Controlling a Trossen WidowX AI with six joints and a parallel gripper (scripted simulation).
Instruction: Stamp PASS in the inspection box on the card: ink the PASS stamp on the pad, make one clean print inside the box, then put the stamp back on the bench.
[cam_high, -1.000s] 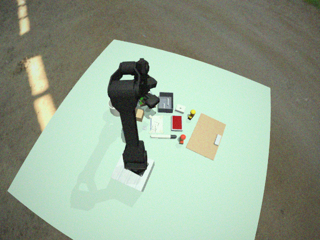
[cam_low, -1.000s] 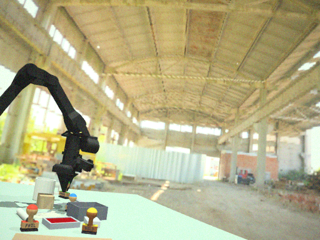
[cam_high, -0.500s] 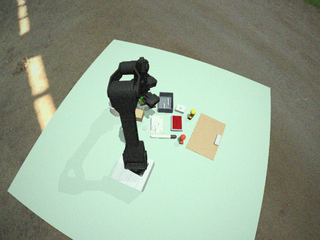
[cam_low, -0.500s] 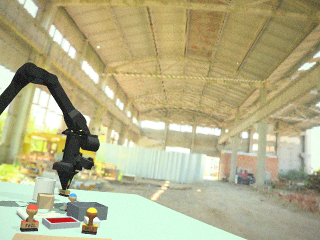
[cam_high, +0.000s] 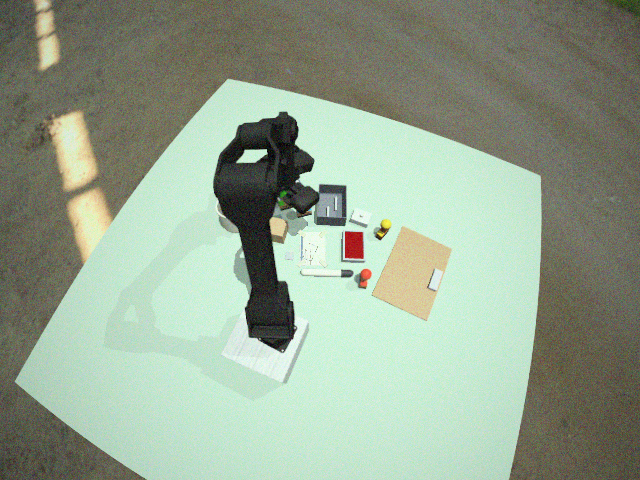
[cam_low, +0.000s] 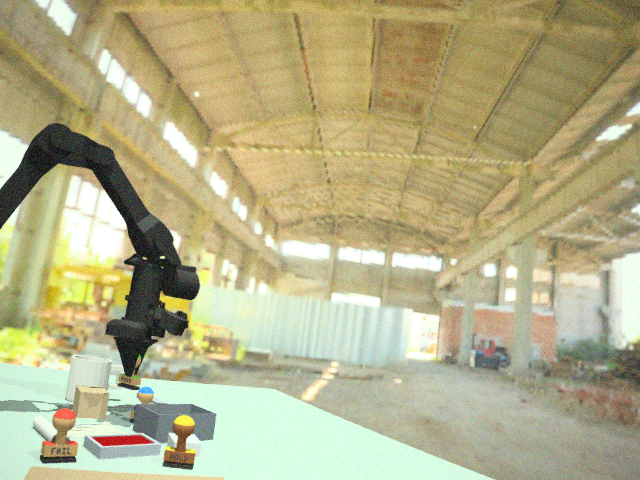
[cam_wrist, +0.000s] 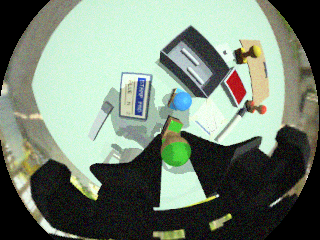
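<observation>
Pale green bench (cam_high: 413, 387) (cam_low: 289, 439) (cam_wrist: 65, 65) in a big old hall w/ corrugated fence (cam_low: 310, 320). Grey tray (cam_high: 331, 222) (cam_low: 170, 423) (cam_wrist: 182, 75), red pad (cam_high: 353, 244) (cam_low: 124, 440) (cam_wrist: 235, 86) & card (cam_high: 312, 249) (cam_wrist: 209, 119) sit nearby; blue-topped stamp (cam_low: 145, 396) (cam_wrist: 180, 101) (bit close) stands btwn PASS stamp (cam_low: 129, 380) (cam_wrist: 175, 152) and tray. Gripper (cam_low: 135, 365) (cam_wrist: 171, 135) pinches PASS stamp, held above bench, knob btwn jaws.

Top view, clock centred on open pad (cam_high: 354, 245) (cam_low: 124, 440) (cam_wrist: 236, 89): tray (cam_high: 331, 221) (cam_low: 155, 421) (cam_wrist: 202, 44) at 11, HOLD stamp (cam_high: 383, 228) (cam_low: 181, 439) (cam_wrist: 247, 53) 2, board (cam_high: 405, 268) (cam_low: 124, 473) (cam_wrist: 257, 75) 4, FAIL stamp (cam_high: 365, 277) (cam_low: 61, 436) (cam_wrist: 256, 107) between 5 and 6. Marker (cam_high: 325, 272) (cam_low: 44, 427) (cam_wrist: 232, 125) between 7 and 8, card (cam_high: 313, 245) (cam_low: 98, 428) (cam_wrist: 209, 120) at 9.
</observation>
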